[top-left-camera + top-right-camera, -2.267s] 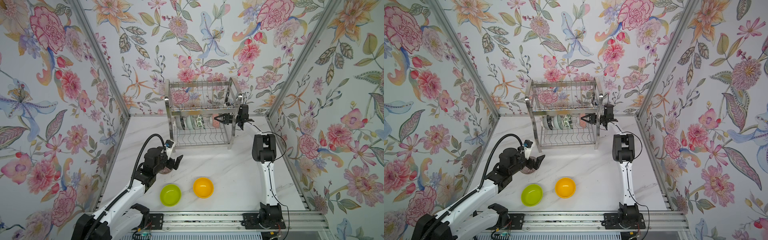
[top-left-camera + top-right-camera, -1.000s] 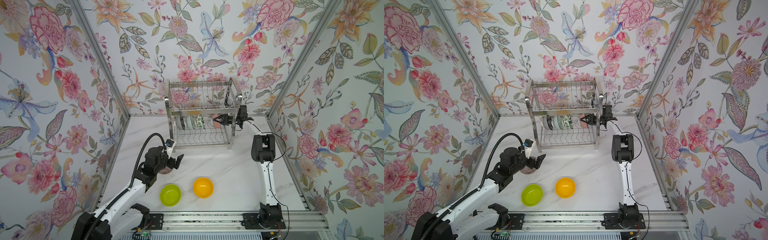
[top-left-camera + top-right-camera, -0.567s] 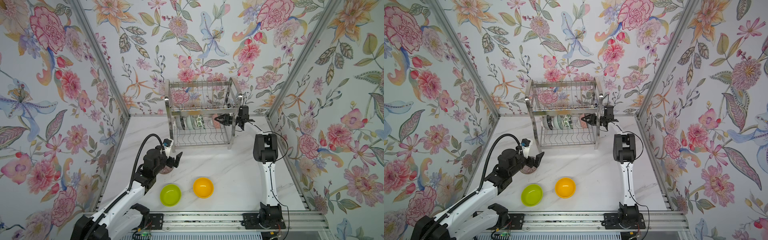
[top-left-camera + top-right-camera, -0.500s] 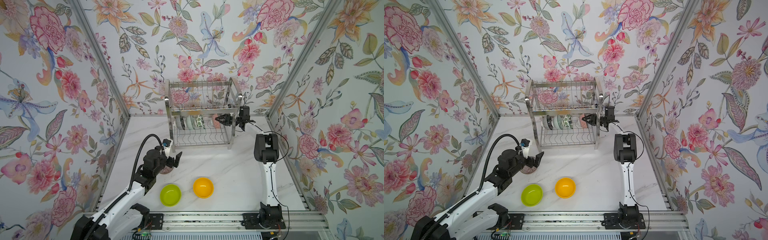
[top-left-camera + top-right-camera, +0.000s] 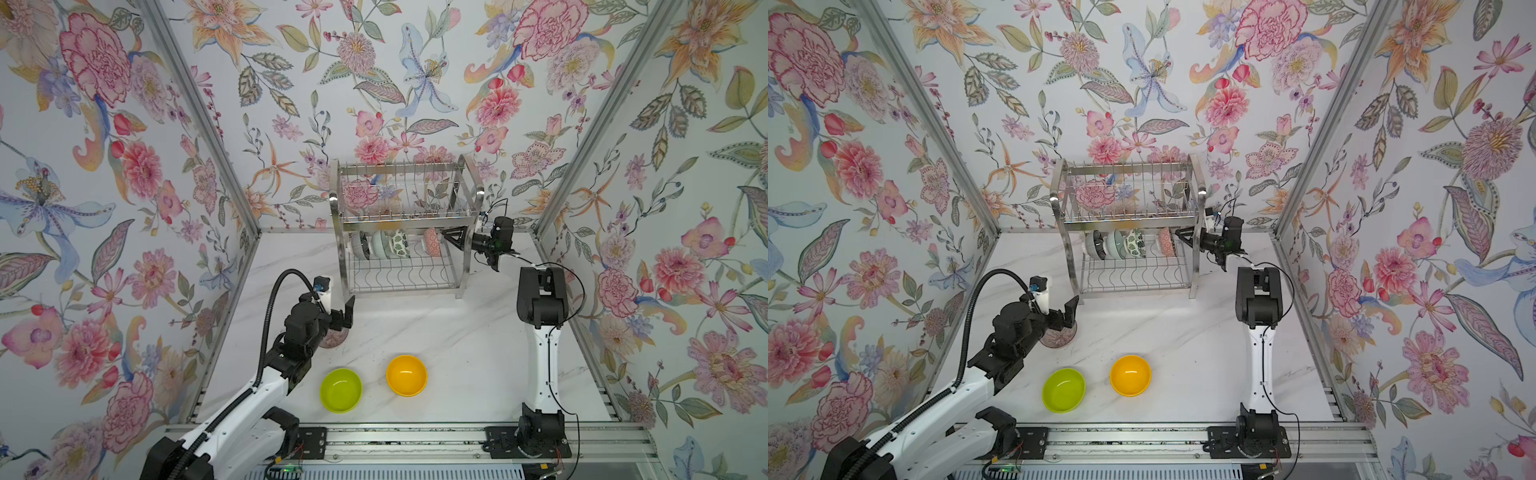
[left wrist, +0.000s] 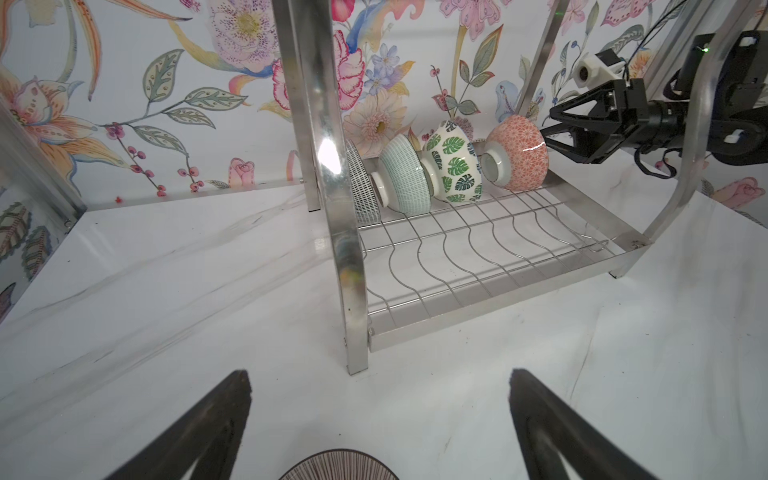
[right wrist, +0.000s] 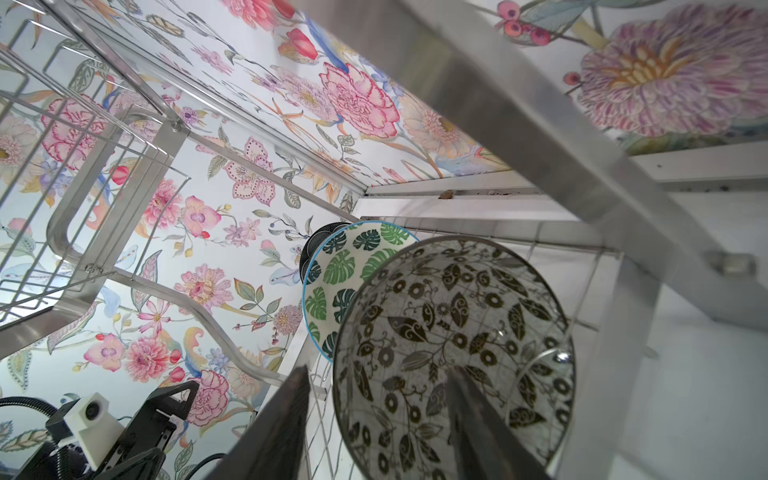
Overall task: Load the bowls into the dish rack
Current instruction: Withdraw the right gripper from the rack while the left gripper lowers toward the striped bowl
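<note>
The dish rack [image 5: 405, 226] stands at the back of the table [image 5: 457, 332], its upper tier hard to read against the wallpaper. The left gripper [image 6: 379, 374] is spread wide above a ribbed bowl [image 6: 338, 465], which is cut off at the frame edge. The right gripper [image 6: 548, 126] is parted astride the rim of an orange-backed floral bowl [image 6: 517, 153]; contact cannot be made out. This bowl is stood on edge on the lower tier beside a leaf-print bowl [image 6: 453, 166], a mint bowl [image 6: 405, 178] and a dark bowl [image 6: 363, 187] half hidden by a post. A lime bowl [image 5: 340, 390] and a yellow bowl [image 5: 406, 375] are seen upright near the table's front.

Top views overhead, both wrists facing dish rack [image 6: 349, 266]
</note>
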Robot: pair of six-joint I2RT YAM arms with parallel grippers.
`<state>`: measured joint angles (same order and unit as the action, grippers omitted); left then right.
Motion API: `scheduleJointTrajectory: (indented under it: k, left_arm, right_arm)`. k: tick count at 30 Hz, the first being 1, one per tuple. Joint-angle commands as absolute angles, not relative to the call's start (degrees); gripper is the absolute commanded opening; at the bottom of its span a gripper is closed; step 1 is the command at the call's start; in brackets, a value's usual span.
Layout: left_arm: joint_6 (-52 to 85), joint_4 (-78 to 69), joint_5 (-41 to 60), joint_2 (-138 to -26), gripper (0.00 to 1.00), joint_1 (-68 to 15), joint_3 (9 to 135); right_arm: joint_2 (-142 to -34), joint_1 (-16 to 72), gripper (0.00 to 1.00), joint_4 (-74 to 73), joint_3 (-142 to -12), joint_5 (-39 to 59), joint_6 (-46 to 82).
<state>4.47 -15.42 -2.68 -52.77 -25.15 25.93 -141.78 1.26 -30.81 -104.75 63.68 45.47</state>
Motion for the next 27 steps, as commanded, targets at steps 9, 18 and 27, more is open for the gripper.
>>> scheduleJointTrajectory:
  k: [9, 18, 27]
  left_arm:
    - [9.7, -15.3, -11.3, -51.1, 0.98, -25.6, 23.4]
    - [13.3, -12.9, -17.5, -50.3, 0.97, -25.5, 22.4]
    - [15.8, -12.0, -20.0, -52.8, 0.97, -25.5, 23.0]
  right_arm:
    - [-133.5, -3.5, 0.55, -39.1, -94.3, 46.9, 51.6]
    - [-125.2, -5.1, 0.55, -33.6, -83.4, 28.0, 50.7]
    - [-116.5, -4.0, 0.58, -23.8, -74.9, 8.5, 50.9]
